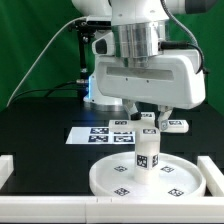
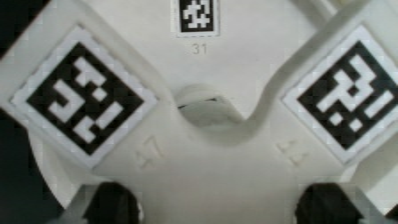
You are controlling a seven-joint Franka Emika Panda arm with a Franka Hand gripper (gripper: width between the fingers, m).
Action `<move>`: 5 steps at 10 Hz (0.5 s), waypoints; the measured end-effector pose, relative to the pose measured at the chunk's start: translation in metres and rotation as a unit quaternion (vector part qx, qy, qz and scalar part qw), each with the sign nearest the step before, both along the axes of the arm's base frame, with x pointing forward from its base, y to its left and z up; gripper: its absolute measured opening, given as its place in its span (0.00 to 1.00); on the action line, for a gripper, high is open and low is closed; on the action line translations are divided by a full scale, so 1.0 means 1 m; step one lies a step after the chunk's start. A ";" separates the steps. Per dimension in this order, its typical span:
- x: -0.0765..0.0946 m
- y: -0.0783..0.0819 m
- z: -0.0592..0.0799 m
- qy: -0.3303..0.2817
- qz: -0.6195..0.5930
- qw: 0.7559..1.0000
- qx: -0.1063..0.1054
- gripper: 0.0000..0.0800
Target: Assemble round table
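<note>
The large round disc [image 1: 112, 181] lies flat on the black table near the front. The short cylindrical leg [image 1: 146, 156], with a square tag on its side, stands upright at the disc's centre. My gripper [image 1: 148, 112] hangs straight above the leg and is shut on the white foot piece [image 1: 147, 123], which sits at the leg's top. In the wrist view the foot piece [image 2: 199, 140] fills the picture, with two large tags; the small tag marked 31 is on the disc below, and the leg's side shows in the notch between two arms. Both dark fingers [image 2: 121, 205] flank its white body. Whether foot and leg touch is hidden.
The marker board [image 1: 92, 134] lies flat behind the disc, at the exterior view's left. White border walls [image 1: 10, 172] stand at both sides of the black table. A green backdrop and cables are behind the arm.
</note>
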State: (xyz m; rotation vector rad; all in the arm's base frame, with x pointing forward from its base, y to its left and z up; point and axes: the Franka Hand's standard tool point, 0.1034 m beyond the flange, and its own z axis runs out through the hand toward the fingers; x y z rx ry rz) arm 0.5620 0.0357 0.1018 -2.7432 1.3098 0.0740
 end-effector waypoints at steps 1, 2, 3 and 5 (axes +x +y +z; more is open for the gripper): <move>0.000 0.001 0.000 0.004 -0.036 0.999 0.000 0.55; 0.000 0.001 0.000 0.006 -0.061 0.998 0.001 0.55; 0.001 0.001 0.000 0.010 -0.142 0.990 0.005 0.55; 0.002 0.001 0.000 0.012 -0.170 0.985 0.005 0.55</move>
